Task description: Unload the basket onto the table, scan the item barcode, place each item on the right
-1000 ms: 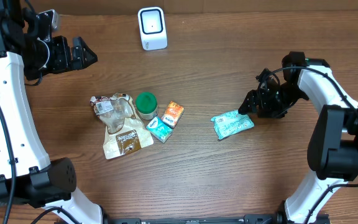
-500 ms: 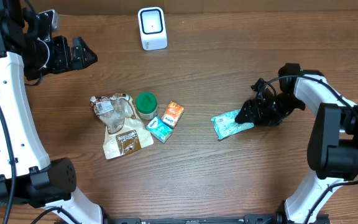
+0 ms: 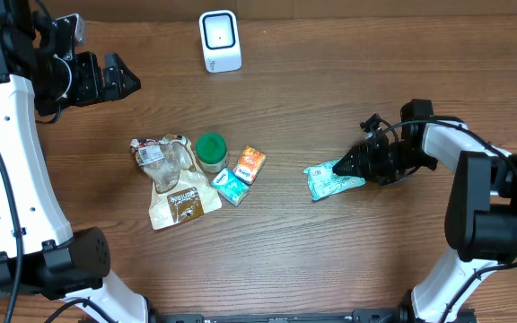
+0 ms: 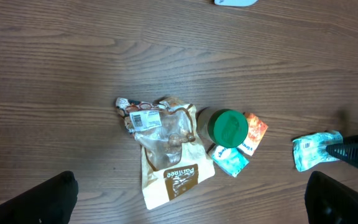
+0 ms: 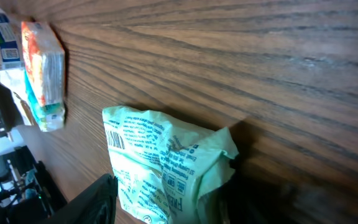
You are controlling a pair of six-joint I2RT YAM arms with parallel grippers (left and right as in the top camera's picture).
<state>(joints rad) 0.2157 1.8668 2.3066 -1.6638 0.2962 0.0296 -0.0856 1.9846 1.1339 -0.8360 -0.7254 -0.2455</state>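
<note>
The item, a pale green printed packet (image 3: 328,180), lies flat on the wooden table right of centre. My right gripper (image 3: 354,165) reaches in low from the right, with the packet's right end between its fingers. In the right wrist view the packet (image 5: 160,162) fills the gap of the right gripper (image 5: 173,202). The right finger presses its crumpled edge, and the left finger (image 5: 95,199) stands just beside it. A small barcode (image 5: 113,141) shows on the packet's left side. The white scanner (image 3: 220,40) stands at the back. My left gripper (image 3: 126,81) hangs wide open at the far left, holding nothing.
A cluster lies left of centre: a green-lidded jar (image 3: 211,151), an orange packet (image 3: 250,163), a small teal box (image 3: 231,186), a brown pouch (image 3: 183,199) and a clear wrapper (image 3: 155,154). Bare wood separates the cluster from the green packet.
My right gripper has moved left and down onto the packet's right end, and its fingers have narrowed around it. The packet has shifted slightly left. The left arm has not moved.
</note>
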